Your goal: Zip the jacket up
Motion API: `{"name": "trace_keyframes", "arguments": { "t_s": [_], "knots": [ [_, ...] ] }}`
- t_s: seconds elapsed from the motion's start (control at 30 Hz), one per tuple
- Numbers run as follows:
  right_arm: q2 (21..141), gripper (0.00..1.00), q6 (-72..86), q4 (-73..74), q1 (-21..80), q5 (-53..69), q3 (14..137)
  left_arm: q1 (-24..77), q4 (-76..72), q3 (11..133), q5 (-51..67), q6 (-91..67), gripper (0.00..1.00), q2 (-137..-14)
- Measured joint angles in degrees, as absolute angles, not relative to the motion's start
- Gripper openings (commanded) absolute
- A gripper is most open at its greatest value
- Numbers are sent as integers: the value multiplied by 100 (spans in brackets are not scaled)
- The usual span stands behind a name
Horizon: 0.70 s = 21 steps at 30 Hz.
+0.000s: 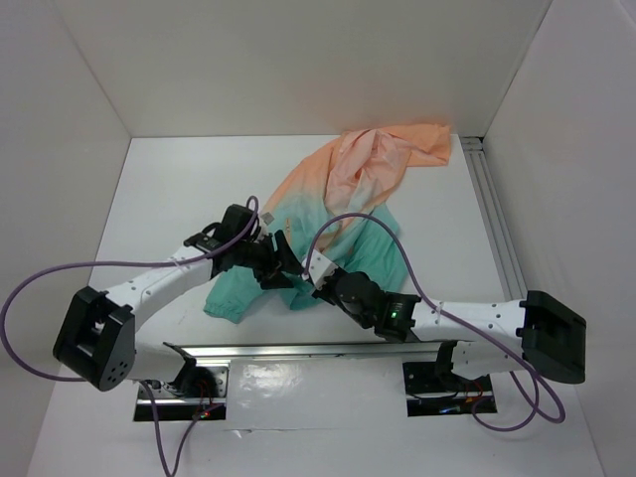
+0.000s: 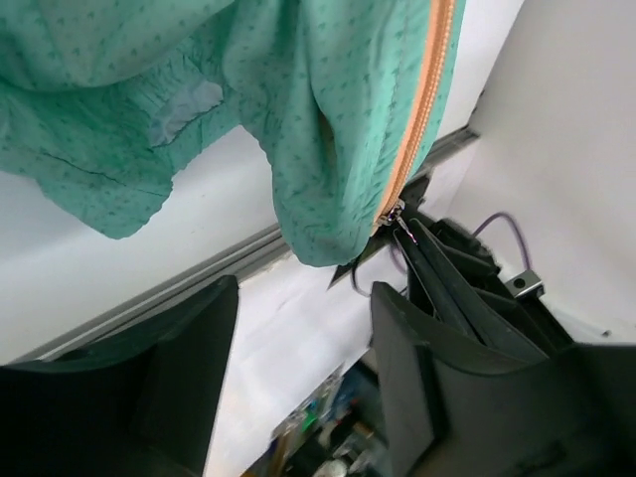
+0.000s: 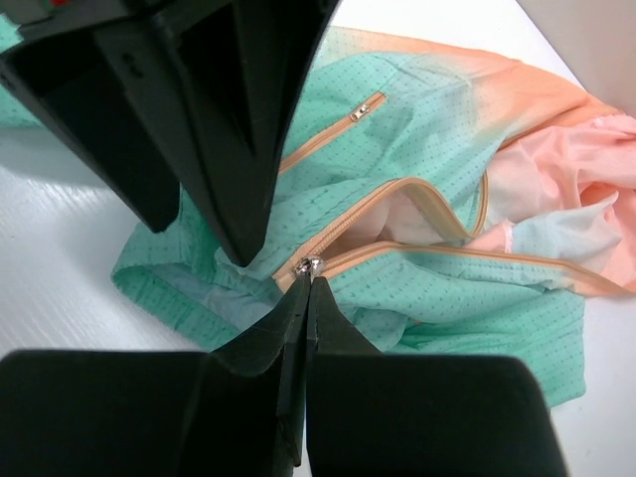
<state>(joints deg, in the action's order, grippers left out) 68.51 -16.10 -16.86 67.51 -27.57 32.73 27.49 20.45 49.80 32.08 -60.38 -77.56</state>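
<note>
Zipping is only starting: the right gripper [image 3: 304,288] is pinching the zipper pull [image 3: 308,266] between tightly closed fingers, with the open front of the jacket [image 3: 467,308] lying beyond the fingertips. The left gripper [image 2: 303,298] is hovering with fingers partly open, the teal hem [image 2: 310,253] just past their tips, ungripped. Next, it probably needs to be clamping that hem while the right is drawing the pull away.

The peach-to-teal jacket [image 1: 353,184] lies crumpled, teal hem nearest, its orange front zipper [image 2: 419,109] mostly open.
</note>
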Motion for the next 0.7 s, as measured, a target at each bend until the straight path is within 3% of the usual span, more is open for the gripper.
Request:
{"name": "trace_keyframes", "arguments": {
  "t_s": [0.23, 0.53, 0.7],
  "knots": [
    [6888, 0, -1586, -1669, 6720, -2749, 3273, 2989, 751, 3964, 2727, -6681, 63, -7175],
    [6888, 0, -1555, -1669, 6687, -2749, 3275, 3205, -445, 3736, 2469, -6794, 67, -7166],
    [6888, 0, -1525, -1629, 6687, -2757, 3275, 3277, -773, 3739, 2370, -6748, 58, -7262]
  ]
}}
